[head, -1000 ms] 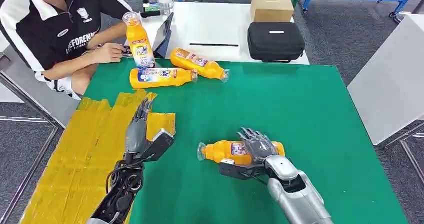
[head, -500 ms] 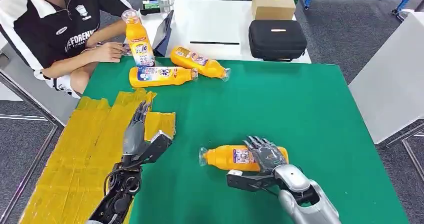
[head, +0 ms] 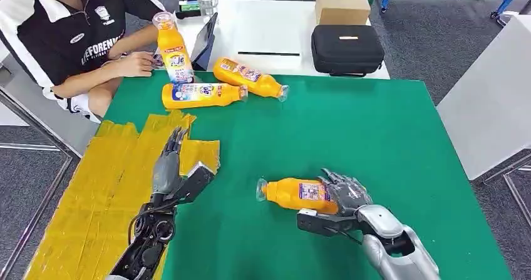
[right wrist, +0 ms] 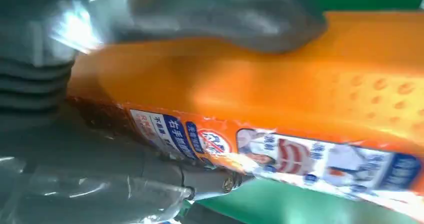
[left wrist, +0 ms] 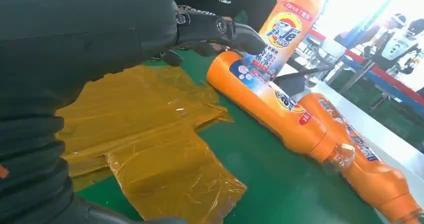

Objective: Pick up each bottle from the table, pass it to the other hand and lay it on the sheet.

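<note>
My right hand (head: 343, 197) grips an orange bottle (head: 293, 193) around its thick end, low over the green table (head: 350, 123), cap pointing to the left. Up close, the bottle (right wrist: 300, 93) lies between the thumb (right wrist: 225, 13) and the fingers. My left hand (head: 173, 166) hovers with straight, spread fingers over the edge of the yellow sheet (head: 94, 192) and holds nothing. Three more orange bottles stand at the far left: one upright (head: 174, 48), two lying (head: 200, 96) (head: 247, 78). The left wrist view shows the sheet (left wrist: 150, 134) and the lying bottle (left wrist: 270, 103).
A person (head: 69, 36) sits at the far left corner, one hand by the upright bottle. Behind the green table a white table carries a black case (head: 346, 49), a cardboard box (head: 341, 4) and a tablet (head: 205, 42).
My right hand has drawn the bottle nearer to me and to the right, tilting it a little. The left hand has stayed where it was.
</note>
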Motion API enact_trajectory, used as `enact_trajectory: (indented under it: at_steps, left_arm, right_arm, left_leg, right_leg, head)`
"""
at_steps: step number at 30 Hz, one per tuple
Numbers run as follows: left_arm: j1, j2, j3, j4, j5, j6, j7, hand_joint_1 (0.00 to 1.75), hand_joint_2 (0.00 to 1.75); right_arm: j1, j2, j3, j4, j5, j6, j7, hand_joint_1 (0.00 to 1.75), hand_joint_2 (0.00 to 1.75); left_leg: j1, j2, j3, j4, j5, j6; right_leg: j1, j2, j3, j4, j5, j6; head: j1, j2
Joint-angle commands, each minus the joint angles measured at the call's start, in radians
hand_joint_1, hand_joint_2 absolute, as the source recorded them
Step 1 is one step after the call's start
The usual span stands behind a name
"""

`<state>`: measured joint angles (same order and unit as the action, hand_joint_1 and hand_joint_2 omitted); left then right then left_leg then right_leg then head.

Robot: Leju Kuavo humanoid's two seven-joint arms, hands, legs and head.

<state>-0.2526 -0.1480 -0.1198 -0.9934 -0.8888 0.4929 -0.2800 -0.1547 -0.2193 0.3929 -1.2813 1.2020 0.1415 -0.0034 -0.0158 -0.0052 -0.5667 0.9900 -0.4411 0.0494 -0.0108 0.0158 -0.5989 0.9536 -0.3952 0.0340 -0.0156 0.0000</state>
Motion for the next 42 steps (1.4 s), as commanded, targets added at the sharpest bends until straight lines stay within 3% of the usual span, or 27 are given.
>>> enact_trajectory:
  at_steps: [1, 7, 18, 20, 23, 25, 31, 42]
  left_arm:
    - [-0.036, -0.001, 0.025, 0.056, -0.004, -0.009, 0.006, 0.0, 1.75]
    - [-0.023, -0.001, 0.031, 0.039, -0.014, -0.019, 0.011, 0.0, 1.75]
    - [-0.022, -0.001, 0.031, 0.039, -0.014, -0.019, 0.011, 0.0, 1.75]
    - [-0.013, -0.002, 0.033, 0.027, -0.018, -0.021, 0.01, 0.0, 1.75]
    - [0.016, -0.005, 0.028, -0.025, 0.006, -0.041, -0.015, 0.0, 1.75]
    - [0.026, -0.015, 0.013, -0.08, 0.08, -0.105, -0.062, 0.0, 1.75]
    - [0.006, -0.011, -0.099, -0.212, 0.346, -0.316, -0.116, 0.0, 1.75]
    - [-0.014, 0.038, -0.228, -0.3, 0.741, -0.611, -0.07, 0.0, 1.75]
  right_arm:
    - [-0.033, 0.026, -0.01, 0.145, 0.006, 0.012, 0.003, 1.75, 1.75]
    - [-0.024, 0.059, -0.033, 0.131, 0.027, -0.053, 0.0, 1.75, 1.75]
    - [-0.027, 0.063, -0.033, 0.131, 0.027, -0.052, 0.0, 1.75, 1.75]
    - [-0.023, 0.093, -0.064, 0.127, 0.028, -0.118, -0.011, 1.75, 1.75]
    - [-0.007, 0.2, -0.159, 0.087, -0.1, -0.242, -0.055, 1.75, 1.75]
    - [0.006, 0.287, -0.247, 0.043, -0.368, -0.297, -0.178, 1.75, 1.75]
    - [-0.027, 0.345, -0.265, 0.108, -0.869, -0.296, -0.36, 1.75, 1.75]
    - [-0.122, 0.342, -0.166, 0.233, -1.047, -0.311, -0.429, 1.75, 1.75]
  left_leg:
    - [0.001, -0.001, 0.003, -0.001, 0.0, -0.002]
    - [0.001, -0.001, 0.004, -0.001, 0.0, -0.003]
    - [0.001, 0.0, 0.004, -0.001, -0.001, -0.003]
    - [0.001, 0.0, 0.003, -0.001, -0.001, -0.003]
    - [0.002, 0.001, 0.005, 0.0, -0.002, -0.005]
    - [0.002, 0.002, 0.003, 0.0, -0.002, -0.004]
    - [0.002, 0.0, -0.001, 0.001, -0.002, -0.005]
    - [0.001, 0.0, -0.003, 0.0, 0.0, -0.003]
  right_leg:
    - [0.001, -0.002, 0.004, -0.002, 0.0, -0.001]
    - [0.001, -0.003, 0.005, -0.002, -0.001, -0.001]
    - [0.002, -0.002, 0.005, -0.001, -0.001, -0.001]
    - [0.002, -0.002, 0.004, -0.001, -0.001, -0.001]
    - [0.002, -0.001, 0.006, -0.001, -0.002, -0.002]
    - [0.002, 0.0, 0.003, 0.0, -0.001, -0.002]
    - [0.002, -0.002, -0.001, 0.002, -0.002, -0.002]
    - [0.001, -0.001, -0.002, 0.001, 0.0, -0.001]
  head:
    - [0.0, 0.0]
    - [0.0, 0.0]
    - [0.0, 0.0]
    - [0.0, 0.0]
    - [0.0, 0.0]
    - [0.001, 0.0]
    - [0.0, 0.0]
    - [0.0, 0.0]
